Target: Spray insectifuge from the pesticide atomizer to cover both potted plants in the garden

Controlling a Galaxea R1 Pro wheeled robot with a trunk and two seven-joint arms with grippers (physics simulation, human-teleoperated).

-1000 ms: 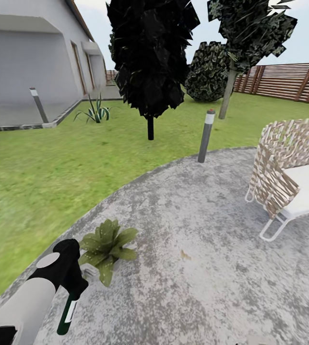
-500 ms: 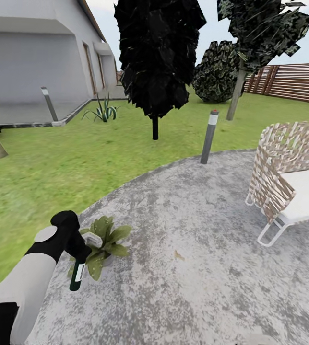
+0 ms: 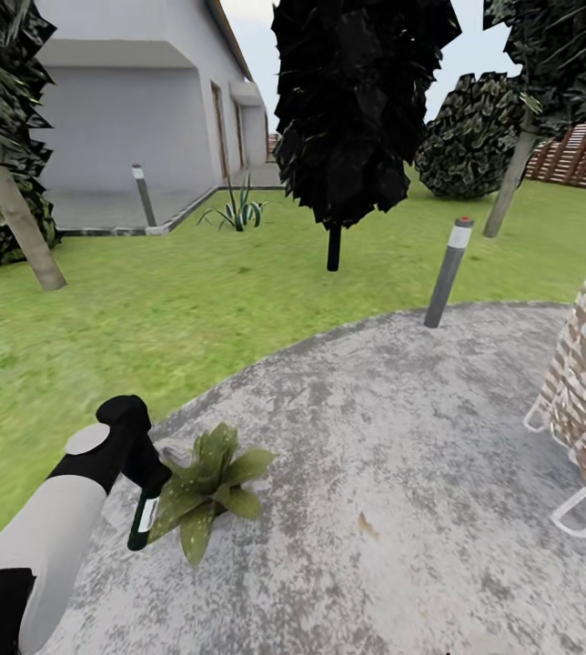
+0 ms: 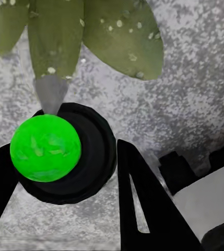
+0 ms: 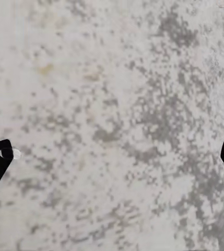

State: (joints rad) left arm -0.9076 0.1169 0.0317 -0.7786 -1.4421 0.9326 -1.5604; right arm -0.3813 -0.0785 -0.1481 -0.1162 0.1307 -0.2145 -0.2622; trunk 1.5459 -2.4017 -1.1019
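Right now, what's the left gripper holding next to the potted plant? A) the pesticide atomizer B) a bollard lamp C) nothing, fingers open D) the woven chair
A: in the head view the left gripper is shut on the pesticide atomizer, a slim dark bottle with a pale band hanging beside the potted plant on the patio.

My left gripper [image 3: 144, 496] clamped the pesticide atomizer [image 3: 142, 520] beside the potted plant [image 3: 209, 487]; my right gripper [image 5: 112, 157] hung spread wide.
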